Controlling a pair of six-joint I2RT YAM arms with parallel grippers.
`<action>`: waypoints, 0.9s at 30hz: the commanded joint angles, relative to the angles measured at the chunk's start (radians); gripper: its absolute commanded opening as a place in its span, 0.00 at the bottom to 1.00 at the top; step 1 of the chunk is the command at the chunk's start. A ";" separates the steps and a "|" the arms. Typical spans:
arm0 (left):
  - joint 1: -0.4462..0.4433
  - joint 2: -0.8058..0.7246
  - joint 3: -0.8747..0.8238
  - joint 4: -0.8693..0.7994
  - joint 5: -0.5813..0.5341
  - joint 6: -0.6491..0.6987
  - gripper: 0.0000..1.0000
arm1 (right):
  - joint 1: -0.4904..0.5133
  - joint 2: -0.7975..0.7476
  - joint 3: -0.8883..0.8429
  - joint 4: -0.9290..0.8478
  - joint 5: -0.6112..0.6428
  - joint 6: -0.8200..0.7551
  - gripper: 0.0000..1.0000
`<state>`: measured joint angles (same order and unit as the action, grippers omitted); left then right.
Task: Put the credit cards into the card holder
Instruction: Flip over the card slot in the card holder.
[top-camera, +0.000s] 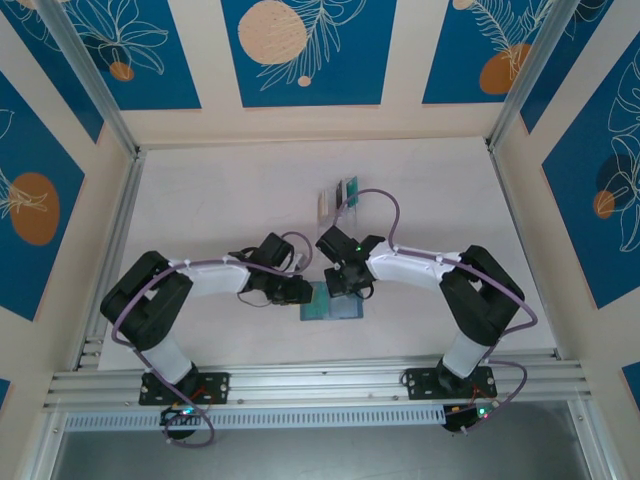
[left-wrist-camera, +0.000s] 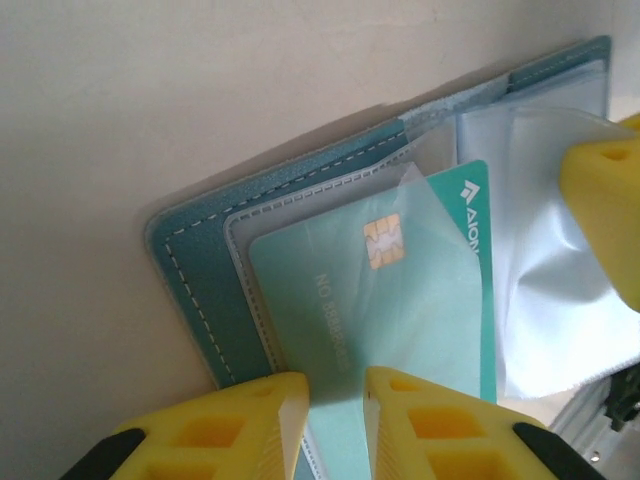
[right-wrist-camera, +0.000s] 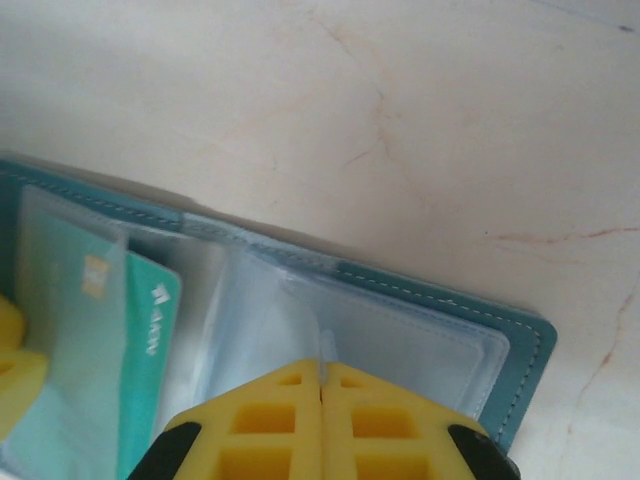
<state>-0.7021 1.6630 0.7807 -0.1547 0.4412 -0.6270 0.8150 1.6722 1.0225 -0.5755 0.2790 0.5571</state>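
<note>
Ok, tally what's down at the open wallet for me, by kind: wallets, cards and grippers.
Card holder: 1
Teal credit card: 1
Grippers: 2 (left gripper, right gripper)
Total: 4

Pale table (top-camera: 200, 200), open teal card holder (top-camera: 335, 311) near front, small rack (top-camera: 326, 207) farther back.

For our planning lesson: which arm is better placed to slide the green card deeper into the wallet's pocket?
Right, probably: the exposed edge of the green card faces the right gripper, which is shut on a clear pocket.
</note>
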 joint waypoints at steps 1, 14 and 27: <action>-0.036 0.018 -0.013 -0.169 -0.164 0.024 0.25 | -0.004 -0.040 0.048 -0.076 -0.089 -0.013 0.00; -0.133 0.024 0.046 -0.203 -0.249 -0.067 0.25 | -0.112 -0.025 -0.028 0.082 -0.501 0.088 0.24; -0.160 0.017 0.080 -0.252 -0.331 -0.105 0.26 | -0.117 -0.107 -0.136 0.058 -0.480 0.248 0.48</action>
<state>-0.8494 1.6520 0.8654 -0.2966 0.1638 -0.7166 0.6880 1.6142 0.9016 -0.4458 -0.2253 0.7471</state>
